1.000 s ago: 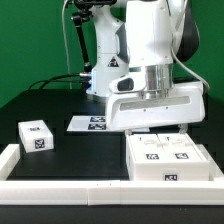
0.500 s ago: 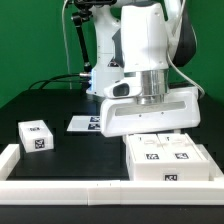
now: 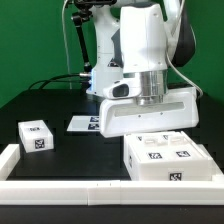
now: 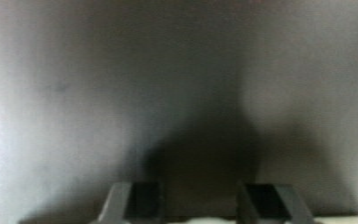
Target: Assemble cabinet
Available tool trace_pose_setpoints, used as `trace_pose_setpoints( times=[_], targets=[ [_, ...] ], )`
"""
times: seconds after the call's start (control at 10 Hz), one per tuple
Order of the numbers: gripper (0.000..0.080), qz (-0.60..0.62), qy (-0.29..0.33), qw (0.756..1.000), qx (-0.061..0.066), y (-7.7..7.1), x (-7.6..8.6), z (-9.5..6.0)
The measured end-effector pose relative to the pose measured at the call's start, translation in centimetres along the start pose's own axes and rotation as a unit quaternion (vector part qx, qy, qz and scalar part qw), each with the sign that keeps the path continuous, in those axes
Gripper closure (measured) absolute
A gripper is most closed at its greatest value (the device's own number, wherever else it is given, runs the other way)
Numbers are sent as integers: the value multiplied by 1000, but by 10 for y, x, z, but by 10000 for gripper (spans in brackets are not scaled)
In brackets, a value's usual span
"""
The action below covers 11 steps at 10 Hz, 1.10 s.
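Note:
The cabinet (image 3: 168,160) is a large white box with black-and-white tags at the exterior view's lower right. My gripper (image 3: 150,132) hangs from the wide white hand (image 3: 150,110), right over the cabinet's far edge, and its fingertips are hidden behind that edge. In the wrist view the two dark fingers (image 4: 140,203) stand a moderate way apart, with my gripper (image 4: 204,205) pressed close to a blurred grey surface and a dark band between them. They are closing on a part of the cabinet. A small white tagged block (image 3: 37,136) lies apart at the exterior view's left.
The marker board (image 3: 84,124) lies flat behind the hand. A long low white border rail (image 3: 60,185) runs along the front edge and up the left side. The robot's base and cables stand at the back.
The hand has moved toward the exterior view's left and settled. The cabinet has shifted slightly left with it and sits a little turned.

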State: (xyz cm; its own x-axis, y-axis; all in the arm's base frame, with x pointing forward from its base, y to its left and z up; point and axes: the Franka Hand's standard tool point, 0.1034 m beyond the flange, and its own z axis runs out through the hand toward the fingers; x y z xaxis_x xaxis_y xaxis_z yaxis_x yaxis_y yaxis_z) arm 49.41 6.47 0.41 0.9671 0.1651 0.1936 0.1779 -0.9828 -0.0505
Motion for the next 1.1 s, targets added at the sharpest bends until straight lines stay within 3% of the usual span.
trace_pose_setpoints(
  times=[0.1,0.2,0.5,0.8,1.1],
  targets=[
    [708,-5,0,1000,0,0,0,0],
    [770,-11,1,1000,-1,2,0,-1],
    [797,-22,5,1000,-3,3,2,-10],
    [798,-34,-3,999,-7,3,9,-49],
    [798,-41,-16,999,-10,4,26,-89]
  ],
)
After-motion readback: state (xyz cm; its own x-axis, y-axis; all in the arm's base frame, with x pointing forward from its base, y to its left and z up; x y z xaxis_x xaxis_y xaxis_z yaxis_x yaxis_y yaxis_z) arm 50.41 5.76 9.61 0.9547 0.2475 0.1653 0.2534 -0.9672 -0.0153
